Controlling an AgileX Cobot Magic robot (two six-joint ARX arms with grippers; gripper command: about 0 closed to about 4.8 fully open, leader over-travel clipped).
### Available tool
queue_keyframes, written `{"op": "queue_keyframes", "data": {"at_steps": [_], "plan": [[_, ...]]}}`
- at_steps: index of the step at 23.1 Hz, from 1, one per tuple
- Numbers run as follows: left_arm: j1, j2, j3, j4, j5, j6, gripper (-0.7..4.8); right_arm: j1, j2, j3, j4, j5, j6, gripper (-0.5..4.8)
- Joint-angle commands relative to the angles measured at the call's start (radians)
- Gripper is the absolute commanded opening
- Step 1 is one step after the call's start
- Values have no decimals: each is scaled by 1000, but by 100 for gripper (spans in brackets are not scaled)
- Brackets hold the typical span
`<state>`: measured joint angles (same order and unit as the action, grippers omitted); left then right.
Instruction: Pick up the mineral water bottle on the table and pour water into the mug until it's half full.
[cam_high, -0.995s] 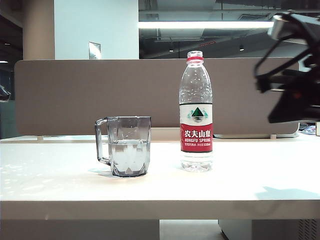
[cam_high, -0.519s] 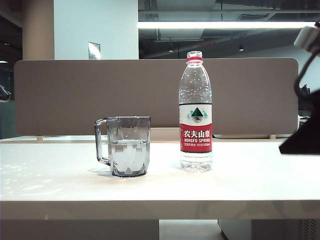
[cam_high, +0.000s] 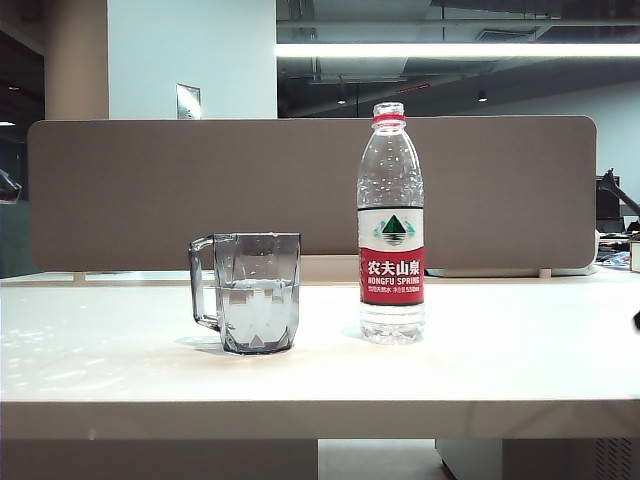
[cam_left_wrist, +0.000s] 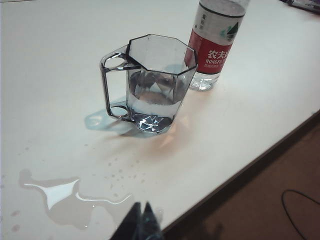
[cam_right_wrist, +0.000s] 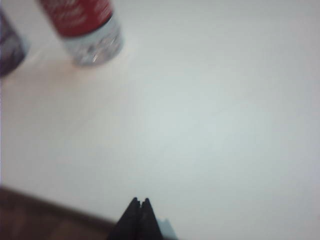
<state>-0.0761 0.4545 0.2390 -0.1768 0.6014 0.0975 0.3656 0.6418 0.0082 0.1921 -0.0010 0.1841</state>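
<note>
Exterior: I see the mineral water bottle (cam_high: 391, 222) upright mid-desk, uncapped, beside the half-filled mug (cam_high: 252, 291). Left wrist: left gripper (cam_left_wrist: 141, 220) pinched together over a puddle (cam_left_wrist: 70, 200) near the front edge. Right wrist: right gripper (cam_right_wrist: 139, 212) closed, empty, above the edge.

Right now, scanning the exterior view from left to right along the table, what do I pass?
Mug handle → mug, holding some water → mineral water bottle, standing upright on the table. Neither tool clearly shows in this view.
</note>
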Motion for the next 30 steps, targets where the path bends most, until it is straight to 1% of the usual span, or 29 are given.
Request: {"op": "queue_keyframes", "data": {"at_steps": [1, 4, 5, 6, 9, 14, 22, 26, 30], "plan": [[1, -1, 3, 6, 5, 0, -5, -58, -74, -8, -32, -6, 3, -6], [1, -1, 3, 6, 5, 0, -5, -109, -156, -8, -89, -5, -5, -6], [1, -1, 3, 6, 5, 0, -5, -141, -216, -8, -137, 2, -24, -6], [1, -1, 3, 6, 5, 0, -5, -169, -277, -8, -188, 2, -89, -6], [1, -1, 3, 6, 5, 0, -5, -192, -355, -8, -257, 2, -161, -6], [1, -1, 3, 6, 5, 0, -5, -217, -478, -8, -378, 10, -163, -6], [1, -1, 3, 6, 5, 0, -5, -267, -589, -8, -377, 9, -163, -6], [1, -1, 3, 6, 5, 0, -5, -268, -641, -8, -376, 9, -162, -6], [1, -1, 3, 6, 5, 0, -5, -269, -642, -8, -375, 9, -162, -6]]}}
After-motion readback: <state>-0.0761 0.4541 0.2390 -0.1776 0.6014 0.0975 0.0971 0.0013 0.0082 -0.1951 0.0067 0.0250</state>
